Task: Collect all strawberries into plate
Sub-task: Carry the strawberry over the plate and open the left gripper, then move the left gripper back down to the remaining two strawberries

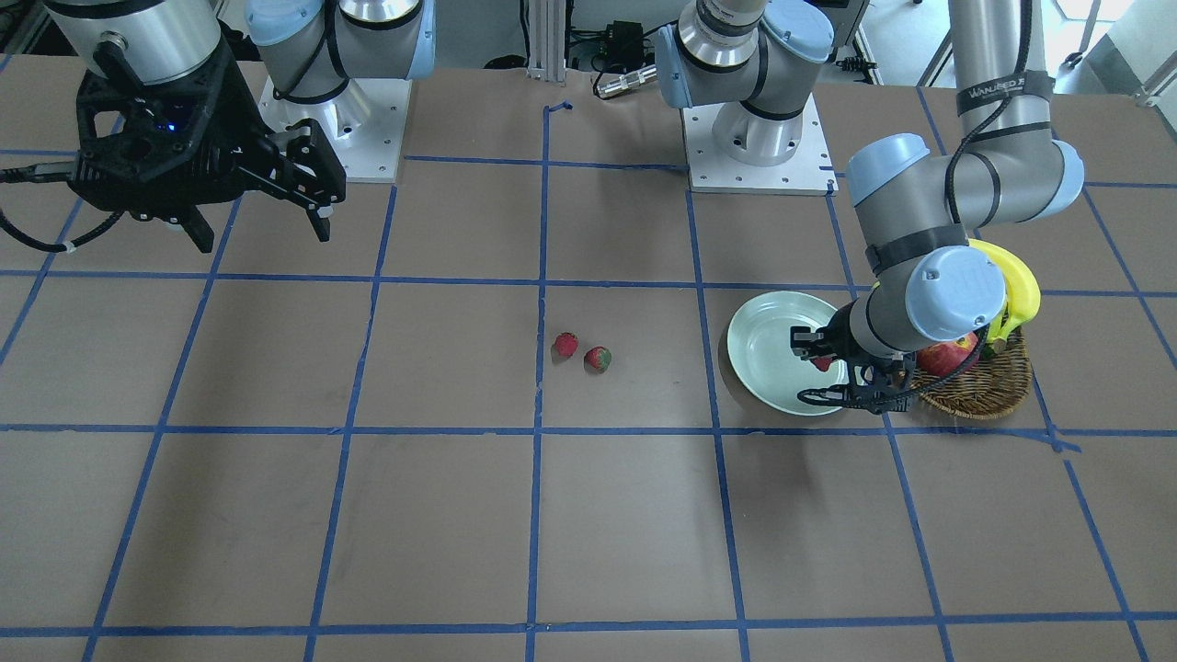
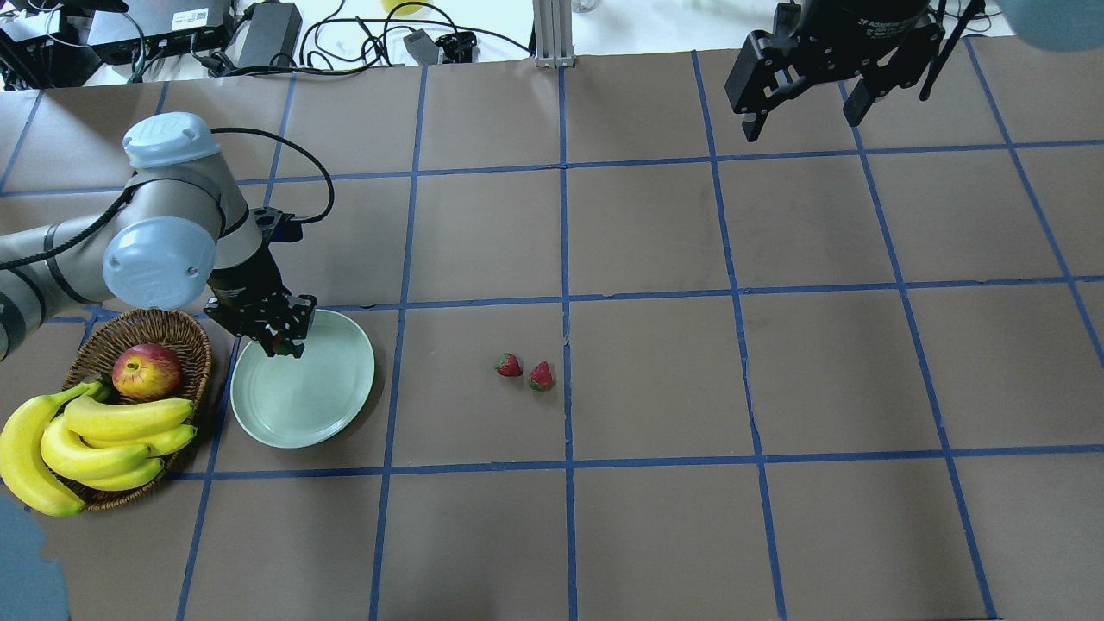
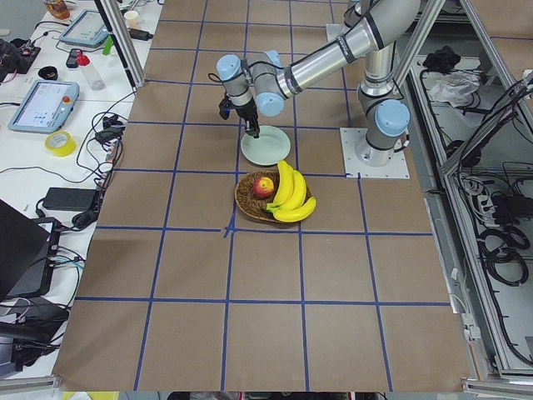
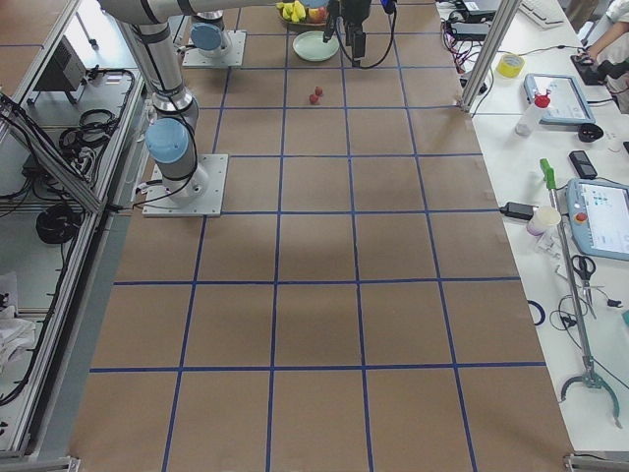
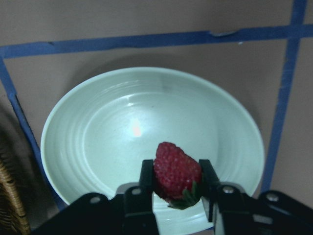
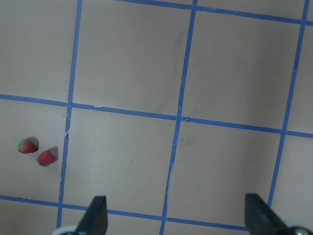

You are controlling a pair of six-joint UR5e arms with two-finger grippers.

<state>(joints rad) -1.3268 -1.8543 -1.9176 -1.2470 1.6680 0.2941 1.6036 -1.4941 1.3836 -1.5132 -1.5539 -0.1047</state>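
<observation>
My left gripper is shut on a strawberry and holds it over the near rim of the pale mint-green plate. In the overhead view the gripper is at the plate's upper left edge. In the front view the held strawberry shows red over the plate. Two more strawberries lie side by side on the table near the middle; they also show in the front view and the right wrist view. My right gripper is open and empty, high over the far right.
A brown wicker basket with an apple and bananas stands just left of the plate, close to my left arm. Blue tape lines grid the brown table. Cables and boxes lie beyond the far edge.
</observation>
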